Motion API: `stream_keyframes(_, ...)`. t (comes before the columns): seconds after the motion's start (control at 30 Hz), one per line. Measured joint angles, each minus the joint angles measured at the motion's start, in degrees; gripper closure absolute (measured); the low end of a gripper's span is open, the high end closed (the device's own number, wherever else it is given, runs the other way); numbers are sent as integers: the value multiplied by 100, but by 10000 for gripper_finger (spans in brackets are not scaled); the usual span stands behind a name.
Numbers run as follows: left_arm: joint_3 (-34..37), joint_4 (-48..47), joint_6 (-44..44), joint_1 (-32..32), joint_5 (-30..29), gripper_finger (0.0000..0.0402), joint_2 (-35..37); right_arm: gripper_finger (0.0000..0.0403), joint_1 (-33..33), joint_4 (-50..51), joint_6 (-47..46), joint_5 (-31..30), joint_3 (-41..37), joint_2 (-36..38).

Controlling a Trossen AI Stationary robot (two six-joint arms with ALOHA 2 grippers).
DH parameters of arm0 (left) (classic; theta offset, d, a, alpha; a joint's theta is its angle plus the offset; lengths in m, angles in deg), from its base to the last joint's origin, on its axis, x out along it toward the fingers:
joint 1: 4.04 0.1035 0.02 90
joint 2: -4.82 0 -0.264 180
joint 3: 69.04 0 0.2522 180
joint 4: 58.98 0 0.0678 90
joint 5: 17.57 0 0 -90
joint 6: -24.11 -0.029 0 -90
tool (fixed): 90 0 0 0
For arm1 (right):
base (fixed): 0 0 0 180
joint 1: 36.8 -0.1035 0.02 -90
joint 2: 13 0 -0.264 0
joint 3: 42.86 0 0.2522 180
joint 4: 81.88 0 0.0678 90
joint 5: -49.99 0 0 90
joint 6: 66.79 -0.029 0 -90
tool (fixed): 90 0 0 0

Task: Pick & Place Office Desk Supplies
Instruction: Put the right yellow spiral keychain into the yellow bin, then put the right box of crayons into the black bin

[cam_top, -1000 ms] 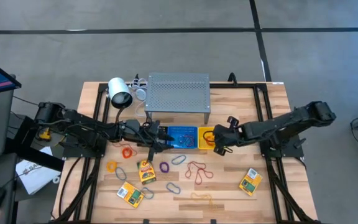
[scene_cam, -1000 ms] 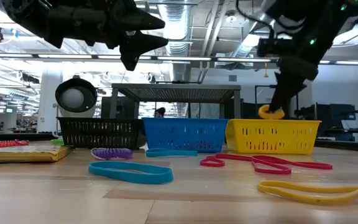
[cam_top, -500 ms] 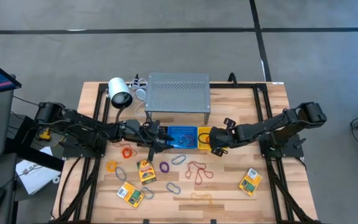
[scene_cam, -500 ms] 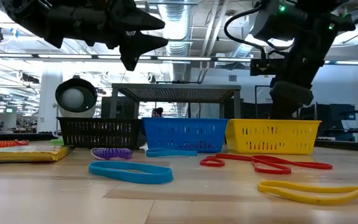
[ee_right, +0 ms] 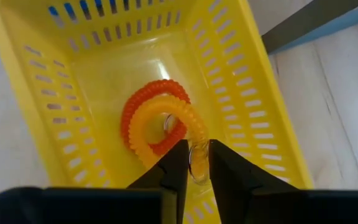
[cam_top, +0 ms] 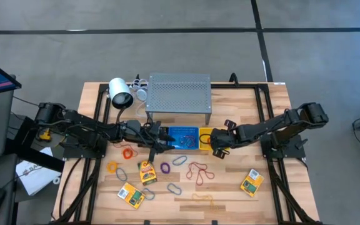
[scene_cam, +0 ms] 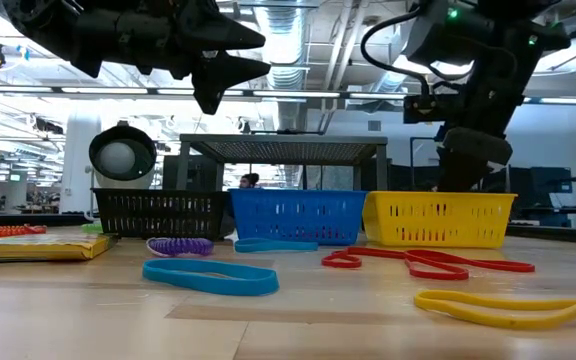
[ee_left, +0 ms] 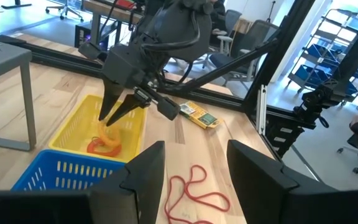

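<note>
- The right gripper (ee_right: pixel 192 163) is down inside the yellow basket (cam_top: pixel 206 134), with its fingers nearly together around the small metal ring of a yellow coiled band (ee_right: pixel 160 121). That band lies on the basket floor, on top of an orange coiled band (ee_right: pixel 143 106).
- From where I stand this looks like the drop-off, so the thing to do well now is let go cleanly. I'd open the fingers wide enough that the ring slips free, and only then lift.
- The lift wants to go straight up. The basket walls are close on both sides, and a sideways pull could drag the light basket along the bench (cam_top: pixel 274 194) or snag the coil and carry it back out.
- The blue basket (cam_top: pixel 182 137) sits hard against the yellow one, and the left gripper (ee_left: pixel 191 168) hangs above the blue basket with its fingers apart and nothing between them. It's close enough that the right arm should back away toward its own side, not across.
- Plenty is left on the bench for later: a red band loop (cam_top: pixel 199 170), a purple coiled band (cam_top: pixel 165 167), blue band loops (cam_top: pixel 173 188) and a flat yellow-and-green pack (cam_top: pixel 252 182) on the right.
- The pack is the nearest piece to the right arm, so I'd guess it makes a sensible next reach.
</note>
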Motion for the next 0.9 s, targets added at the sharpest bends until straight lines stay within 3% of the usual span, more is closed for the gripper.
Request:
stream_keyframes(0.43, 0, -11, 0, 0, 2, 231, 0, 341, 88, 64, 213, 4, 73, 0)
stream_keyframes(0.9, -2, -72, 2, 0, 92, 231, 0, 341, -128, 1022, 900, 43, 1346, 7)
